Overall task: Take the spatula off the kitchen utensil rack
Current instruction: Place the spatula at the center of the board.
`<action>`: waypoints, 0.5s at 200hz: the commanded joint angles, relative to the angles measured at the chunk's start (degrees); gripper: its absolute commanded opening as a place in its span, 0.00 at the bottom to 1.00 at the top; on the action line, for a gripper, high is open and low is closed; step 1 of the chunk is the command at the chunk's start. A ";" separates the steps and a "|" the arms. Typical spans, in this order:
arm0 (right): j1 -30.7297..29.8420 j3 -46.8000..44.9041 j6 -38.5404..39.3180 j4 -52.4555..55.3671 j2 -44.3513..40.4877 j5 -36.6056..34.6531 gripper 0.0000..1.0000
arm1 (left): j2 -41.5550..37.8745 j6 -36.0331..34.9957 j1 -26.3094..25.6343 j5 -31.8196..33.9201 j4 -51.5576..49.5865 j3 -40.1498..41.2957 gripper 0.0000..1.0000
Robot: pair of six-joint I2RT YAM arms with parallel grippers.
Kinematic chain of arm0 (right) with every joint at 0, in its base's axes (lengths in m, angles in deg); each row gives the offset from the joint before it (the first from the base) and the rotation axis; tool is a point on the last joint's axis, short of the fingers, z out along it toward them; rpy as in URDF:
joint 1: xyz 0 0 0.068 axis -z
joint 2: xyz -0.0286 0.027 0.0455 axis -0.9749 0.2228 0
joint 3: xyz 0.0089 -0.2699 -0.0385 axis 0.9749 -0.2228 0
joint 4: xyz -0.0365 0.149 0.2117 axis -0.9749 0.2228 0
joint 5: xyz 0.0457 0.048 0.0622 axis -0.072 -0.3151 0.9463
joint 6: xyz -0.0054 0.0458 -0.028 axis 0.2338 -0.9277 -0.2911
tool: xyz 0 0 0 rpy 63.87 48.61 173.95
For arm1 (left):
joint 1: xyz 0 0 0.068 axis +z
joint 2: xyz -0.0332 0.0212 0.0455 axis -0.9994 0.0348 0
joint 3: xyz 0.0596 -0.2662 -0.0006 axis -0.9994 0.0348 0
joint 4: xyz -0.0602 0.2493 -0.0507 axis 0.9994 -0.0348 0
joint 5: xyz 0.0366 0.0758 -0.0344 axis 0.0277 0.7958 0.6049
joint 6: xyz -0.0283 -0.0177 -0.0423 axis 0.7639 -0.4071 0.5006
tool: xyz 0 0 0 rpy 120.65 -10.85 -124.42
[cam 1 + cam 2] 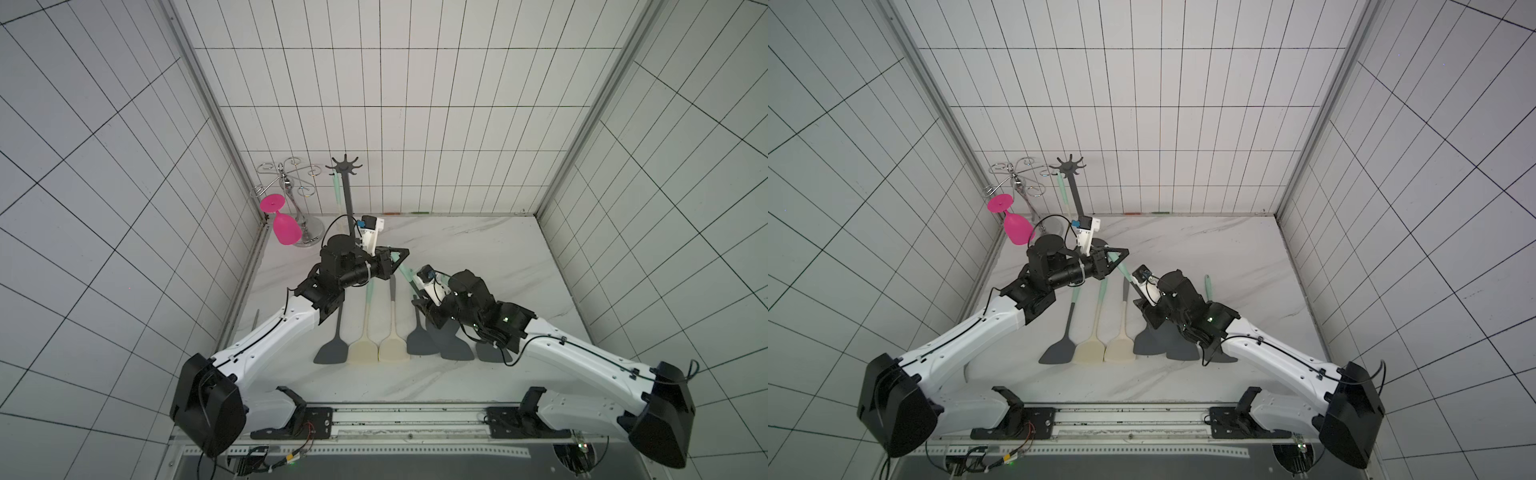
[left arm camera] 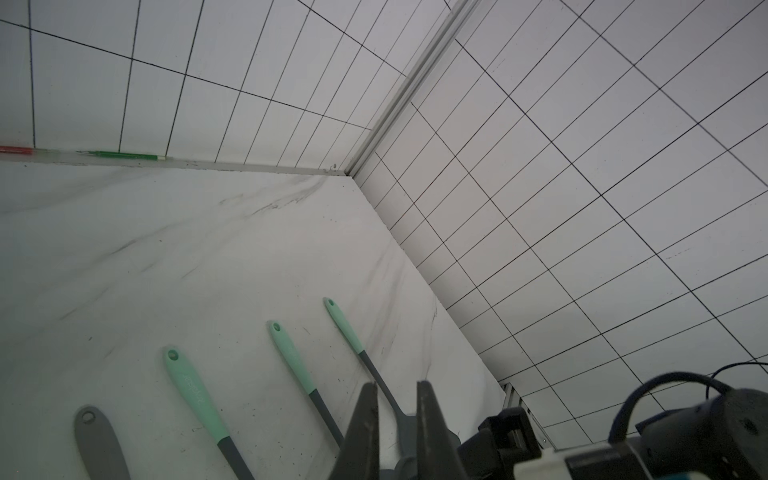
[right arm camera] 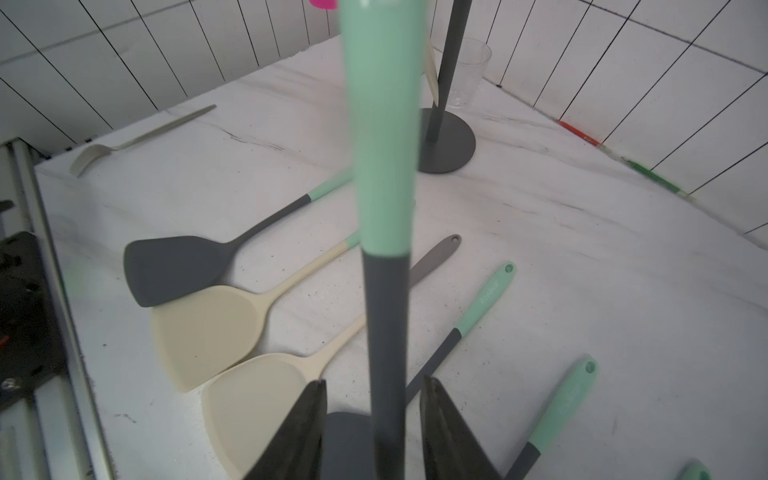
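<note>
Loose spatulas [image 1: 392, 347] lie before kitchen utensil rack [image 1: 348, 199], hung spatula [image 1: 336, 191] on it; right gripper [image 3: 374, 380] parted round raised spatula [image 3: 380, 124], left gripper [image 2: 395, 383] state unclear.

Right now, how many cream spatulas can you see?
3. One cream spatula and a second lie side by side on the table; the third hangs on the kitchen utensil rack. The arms could hide others.

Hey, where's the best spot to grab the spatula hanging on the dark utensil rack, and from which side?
Grip the spatula on its mint handle just under the hook, probably from the front. It hangs straight down beside the pole of the kitchen utensil rack, with the wall behind.
</note>
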State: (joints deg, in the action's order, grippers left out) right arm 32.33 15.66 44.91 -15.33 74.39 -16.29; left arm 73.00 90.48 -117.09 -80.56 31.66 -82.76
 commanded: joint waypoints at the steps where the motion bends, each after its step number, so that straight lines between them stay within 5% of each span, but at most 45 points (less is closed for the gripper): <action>1: 4.00 3.02 -7.63 -4.58 -1.31 17.68 0.42 | -1.99 -0.17 2.55 -6.88 0.39 -1.16 0.00; 78: 3.77 10.77 -9.20 -3.20 8.20 19.39 0.39 | -2.29 1.25 2.63 -10.08 2.27 1.10 0.00; 100: 3.49 11.46 -8.93 -2.91 9.38 17.80 0.24 | -1.96 1.73 2.63 -10.86 2.68 1.14 0.00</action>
State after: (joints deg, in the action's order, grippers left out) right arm 36.20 23.73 36.67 -18.21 82.89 1.29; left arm 71.25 91.20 -114.38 -89.04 31.94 -82.11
